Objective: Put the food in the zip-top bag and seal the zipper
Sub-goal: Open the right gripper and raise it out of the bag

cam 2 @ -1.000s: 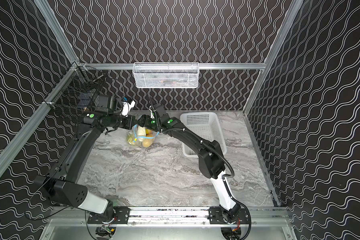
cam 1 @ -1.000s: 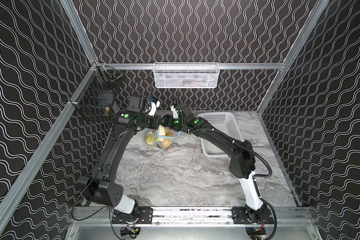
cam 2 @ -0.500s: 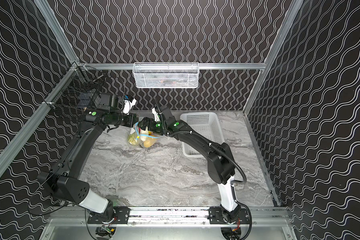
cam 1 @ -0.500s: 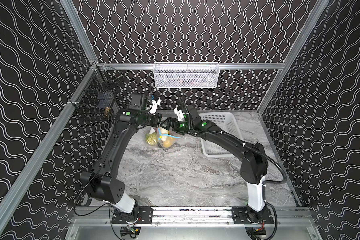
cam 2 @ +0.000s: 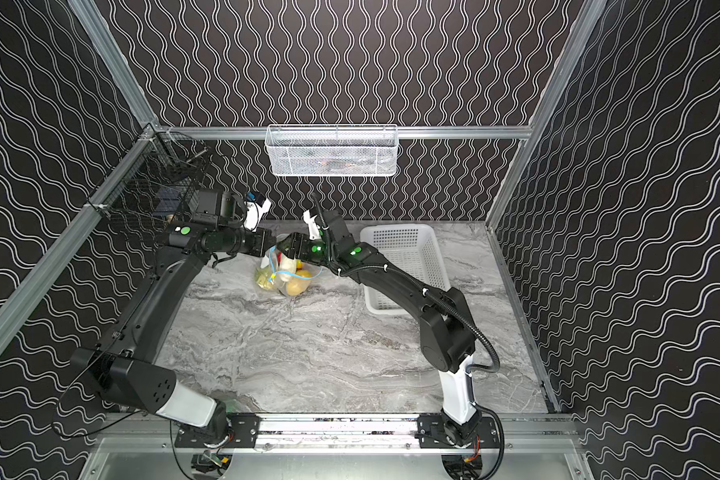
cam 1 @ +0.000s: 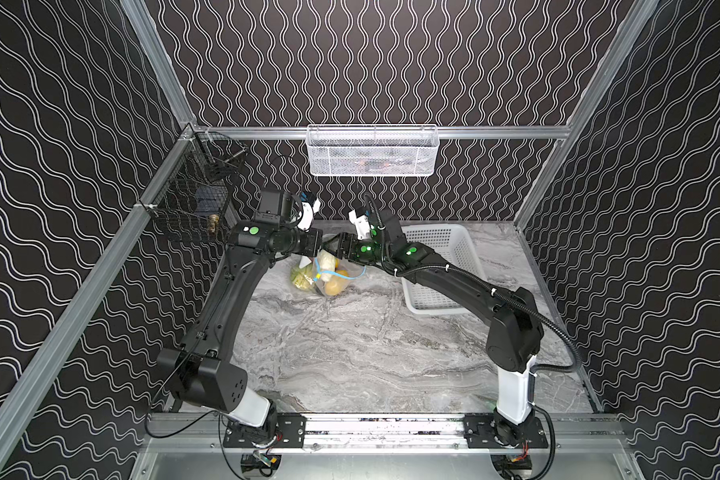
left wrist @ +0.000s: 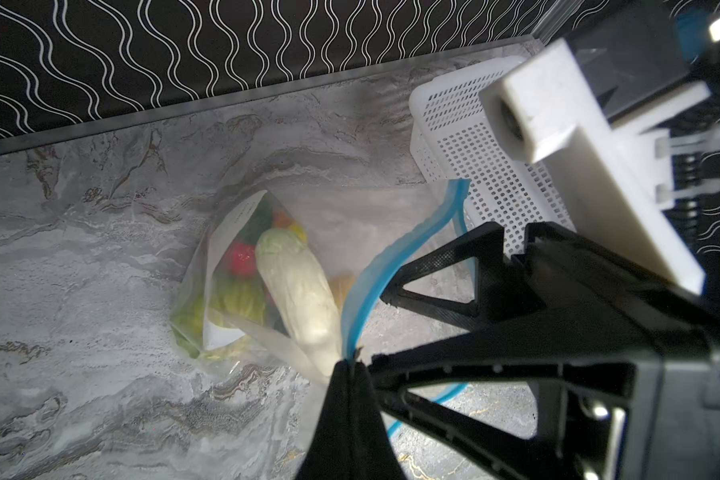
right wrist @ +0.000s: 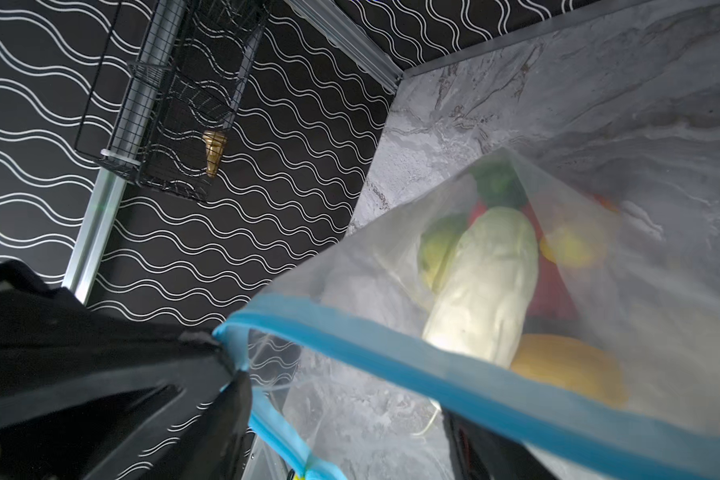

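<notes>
Centrally, the zip-top bag (cam 1: 325, 278), already holding the food (left wrist: 296, 286), hangs just beside the white basket (cam 1: 462, 249), on its side toward the left arm and low over the table (cam 1: 350, 340). Its zipper (left wrist: 371, 282) gapes unsealed. The left gripper (left wrist: 350, 365) is pinched tight on one end of the strip; the right gripper (left wrist: 379, 328) stands with jaws apart near the strip, holding nothing. Likely risks: a slipping pinch would drop the bag and spill produce, and closing on one lip only would leave the mouth unsealed.

Black wavy-lined walls (cam 1: 371, 62) enclose a grey marbled desk (cam 1: 350, 353); a white mesh basket (cam 1: 372, 151) hangs on the back rail (cam 1: 495, 131)
</notes>
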Robot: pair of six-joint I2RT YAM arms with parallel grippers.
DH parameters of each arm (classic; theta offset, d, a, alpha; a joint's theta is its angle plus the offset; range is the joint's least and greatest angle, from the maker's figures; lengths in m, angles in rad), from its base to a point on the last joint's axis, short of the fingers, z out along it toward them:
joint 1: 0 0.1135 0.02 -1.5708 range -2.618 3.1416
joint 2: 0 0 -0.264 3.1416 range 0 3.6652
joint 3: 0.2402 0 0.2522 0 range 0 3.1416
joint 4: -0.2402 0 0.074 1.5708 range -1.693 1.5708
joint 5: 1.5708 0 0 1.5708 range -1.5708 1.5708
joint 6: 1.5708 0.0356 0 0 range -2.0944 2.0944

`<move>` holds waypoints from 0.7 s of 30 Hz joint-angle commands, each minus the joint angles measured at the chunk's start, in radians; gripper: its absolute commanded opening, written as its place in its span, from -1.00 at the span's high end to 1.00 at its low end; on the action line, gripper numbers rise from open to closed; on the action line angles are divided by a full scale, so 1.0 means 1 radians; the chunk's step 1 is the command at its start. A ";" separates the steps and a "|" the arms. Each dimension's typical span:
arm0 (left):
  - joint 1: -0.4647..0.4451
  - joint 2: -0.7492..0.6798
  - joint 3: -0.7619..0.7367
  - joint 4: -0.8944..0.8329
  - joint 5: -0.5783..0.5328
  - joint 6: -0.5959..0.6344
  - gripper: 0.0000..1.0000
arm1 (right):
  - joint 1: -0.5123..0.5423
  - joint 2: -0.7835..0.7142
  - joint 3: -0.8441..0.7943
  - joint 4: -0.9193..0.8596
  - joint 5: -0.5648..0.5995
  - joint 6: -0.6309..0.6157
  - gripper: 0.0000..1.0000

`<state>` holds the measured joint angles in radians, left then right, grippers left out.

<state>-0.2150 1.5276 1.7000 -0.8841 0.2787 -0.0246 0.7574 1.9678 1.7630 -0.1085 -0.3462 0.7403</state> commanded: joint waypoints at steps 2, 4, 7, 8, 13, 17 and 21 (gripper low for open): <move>0.012 -0.001 0.000 0.043 0.012 -0.031 1.00 | 0.003 -0.049 -0.035 0.028 0.020 -0.040 -0.55; 0.013 0.000 -0.001 0.040 0.005 -0.028 1.00 | 0.003 -0.064 -0.062 0.025 0.023 -0.076 -0.57; 0.014 -0.008 -0.022 0.052 0.017 -0.029 1.00 | 0.003 -0.147 -0.103 0.035 0.036 -0.146 -0.64; 0.013 -0.011 -0.027 0.053 0.023 -0.030 1.00 | 0.003 -0.168 -0.117 0.043 0.029 -0.170 -0.69; 0.013 -0.015 -0.020 0.032 0.054 -0.015 1.00 | 0.006 -0.231 -0.128 -0.004 0.004 -0.319 -0.99; 0.013 -0.017 -0.024 0.046 0.079 -0.008 1.00 | 0.008 -0.243 -0.079 -0.110 0.009 -0.389 -0.99; 0.014 -0.010 -0.007 0.021 0.100 0.024 1.00 | 0.021 -0.283 -0.076 -0.143 0.038 -0.441 -0.99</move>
<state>-0.2031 1.5204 1.6821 -0.8635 0.3431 -0.0406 0.7704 1.7134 1.6817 -0.2123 -0.3260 0.3759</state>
